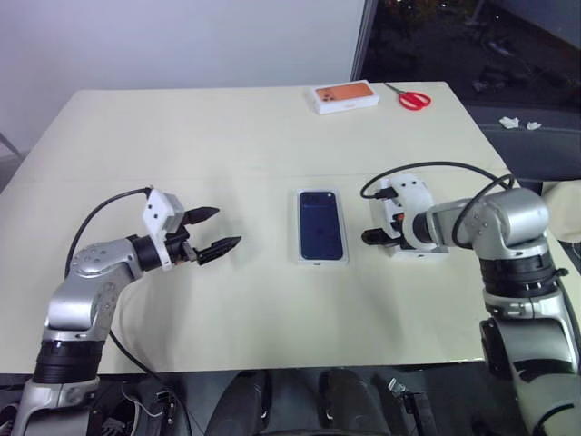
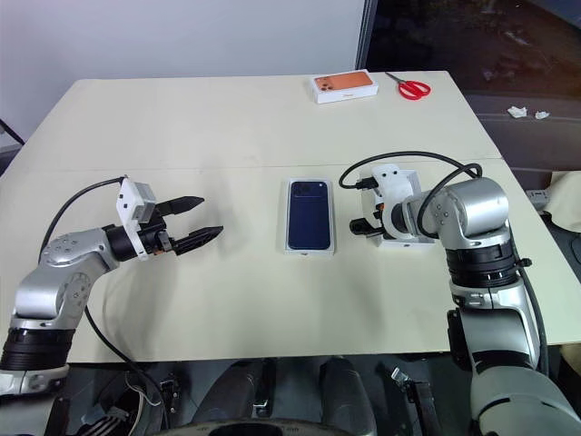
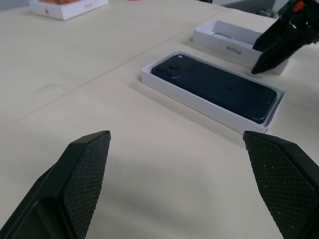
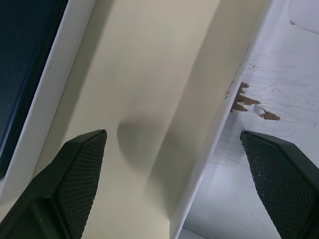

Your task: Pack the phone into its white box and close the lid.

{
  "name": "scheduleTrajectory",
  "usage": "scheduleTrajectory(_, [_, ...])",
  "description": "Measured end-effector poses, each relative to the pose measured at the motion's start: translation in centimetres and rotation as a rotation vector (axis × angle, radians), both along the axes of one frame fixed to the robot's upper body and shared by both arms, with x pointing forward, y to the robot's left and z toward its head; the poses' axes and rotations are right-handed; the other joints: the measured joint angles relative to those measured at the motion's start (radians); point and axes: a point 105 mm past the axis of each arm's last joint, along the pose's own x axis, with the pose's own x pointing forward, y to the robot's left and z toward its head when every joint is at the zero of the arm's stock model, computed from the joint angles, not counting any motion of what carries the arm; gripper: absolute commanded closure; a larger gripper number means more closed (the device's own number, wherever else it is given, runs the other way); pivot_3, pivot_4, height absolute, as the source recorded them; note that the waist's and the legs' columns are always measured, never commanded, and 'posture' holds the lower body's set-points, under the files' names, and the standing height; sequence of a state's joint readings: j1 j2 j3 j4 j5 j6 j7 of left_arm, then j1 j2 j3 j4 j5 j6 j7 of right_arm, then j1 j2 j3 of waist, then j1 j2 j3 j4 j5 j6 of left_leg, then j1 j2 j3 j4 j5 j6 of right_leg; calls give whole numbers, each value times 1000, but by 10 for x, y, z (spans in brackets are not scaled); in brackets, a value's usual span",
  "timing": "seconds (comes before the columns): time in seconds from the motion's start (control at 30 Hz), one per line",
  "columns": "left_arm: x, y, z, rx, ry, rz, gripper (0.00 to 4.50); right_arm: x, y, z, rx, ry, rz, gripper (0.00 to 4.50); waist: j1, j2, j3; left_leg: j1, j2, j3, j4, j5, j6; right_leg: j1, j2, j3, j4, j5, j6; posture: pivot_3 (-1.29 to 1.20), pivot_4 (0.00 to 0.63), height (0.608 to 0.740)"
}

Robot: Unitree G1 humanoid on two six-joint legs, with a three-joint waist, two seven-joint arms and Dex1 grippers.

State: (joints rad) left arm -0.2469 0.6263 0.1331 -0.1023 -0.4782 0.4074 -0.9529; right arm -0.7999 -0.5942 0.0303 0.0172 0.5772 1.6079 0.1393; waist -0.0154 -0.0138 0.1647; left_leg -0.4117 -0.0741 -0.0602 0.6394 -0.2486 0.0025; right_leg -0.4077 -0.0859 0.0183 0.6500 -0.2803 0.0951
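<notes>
The dark navy phone [image 1: 321,224] lies back up inside the white box [image 3: 197,101] at the middle of the table. Just to its right lies the lid [image 3: 225,42], hollow side up, with small tears in its white inside [image 4: 249,102]. My right gripper [image 3: 255,59] hangs open and points down over the lid's edge nearest the box, one finger over the bare table between them and the other over the lid's inside. My left gripper [image 1: 227,226] is open and holds nothing, a hand's width left of the box, pointing toward it.
A white box with an orange phone picture [image 1: 345,96] and red-handled scissors [image 1: 413,98] lie at the table's far edge. A seam [image 1: 227,174] crosses the tabletop behind the phone. Cables loop off both wrists.
</notes>
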Motion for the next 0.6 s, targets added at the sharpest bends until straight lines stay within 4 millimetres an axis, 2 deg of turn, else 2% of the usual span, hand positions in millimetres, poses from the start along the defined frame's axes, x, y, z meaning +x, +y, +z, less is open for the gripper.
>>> scheduleTrajectory(0.13, [-2, -3, 3, -1, -12, -11, 28, 4, -4, 1, -29, 20, -26, 6, 1, 0, 0, 0, 0, 0, 0, 0, 0, 0, 0, 0, 0, 0, 0, 0, 150, 740])
scheduleTrajectory(0.17, [-2, -3, 3, -1, -14, -11, 8, 4, -3, 1, -27, 25, -29, 247, 1, 0, 0, 0, 0, 0, 0, 0, 0, 0, 0, 0, 0, 0, 0, 0, 150, 740])
scheduleTrajectory(0.23, [-3, -3, 3, -2, -12, -8, 0, 5, -4, 1, -33, 28, -40, 794, 1, 0, 0, 0, 0, 0, 0, 0, 0, 0, 0, 0, 0, 0, 0, 0, 150, 740])
scheduleTrajectory(0.47, [-5, -3, -1, -8, -1, 3, 0, 6, -7, 0, -73, 29, -57, 4177, -1, 0, 0, 0, 1, 0, 0, 0, 0, 0, 1, 0, 0, 0, 0, 0, 150, 740])
scheduleTrajectory(0.5, [-5, -3, -1, -8, -1, 4, 0, 6, -8, 0, -83, 27, -64, 4475, 0, 0, 0, 0, 1, 0, 0, 0, 0, 0, 1, 0, 0, 0, 0, 0, 150, 740])
scheduleTrajectory(0.6, [-5, -3, -1, -8, -1, 4, 0, 7, -10, -1, -95, 23, -84, 4475, 1, 0, 0, 0, 1, 0, 0, 0, 0, 0, 1, 0, 0, 0, 0, 0, 150, 740])
